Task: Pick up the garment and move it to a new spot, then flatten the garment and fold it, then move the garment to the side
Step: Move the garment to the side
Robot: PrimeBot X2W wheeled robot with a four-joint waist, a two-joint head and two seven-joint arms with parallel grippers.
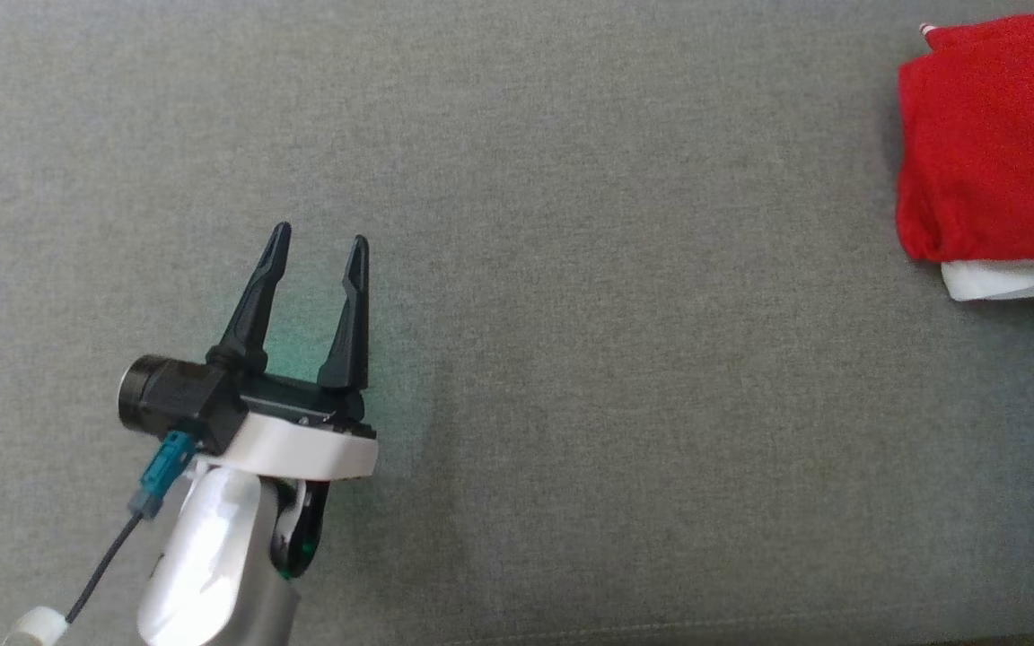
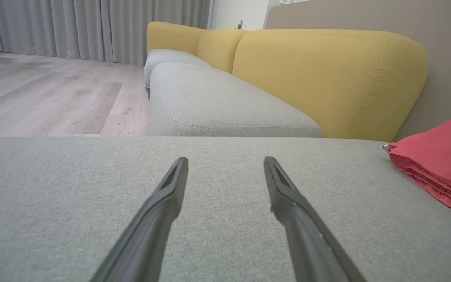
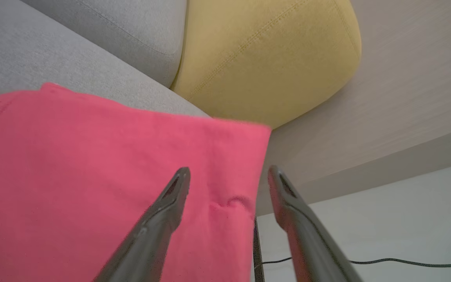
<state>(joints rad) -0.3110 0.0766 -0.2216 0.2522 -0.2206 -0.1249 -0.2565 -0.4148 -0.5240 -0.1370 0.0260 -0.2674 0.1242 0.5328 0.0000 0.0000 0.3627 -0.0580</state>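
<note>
The garment point(image 1: 997, 144) is red with a white part showing under its near edge, and it lies folded at the far right of the grey sofa seat point(image 1: 571, 314). The left wrist view shows the garment point(image 2: 441, 168) as a stacked pile off to the right. My left gripper point(image 1: 318, 242) hovers open and empty over bare cushion at the lower left, far from the cloth. In the right wrist view my right gripper point(image 3: 229, 176) is open just above the garment point(image 3: 92, 176), its fingers straddling the cloth's right edge with nothing clamped.
A yellow backrest point(image 2: 327, 78) rises behind the seat, with a second grey cushion point(image 2: 217, 102) beyond it. Wooden floor point(image 2: 45, 94) and grey curtains lie to the left. Past the sofa's end are a pale floor and a black cable point(image 3: 405, 263).
</note>
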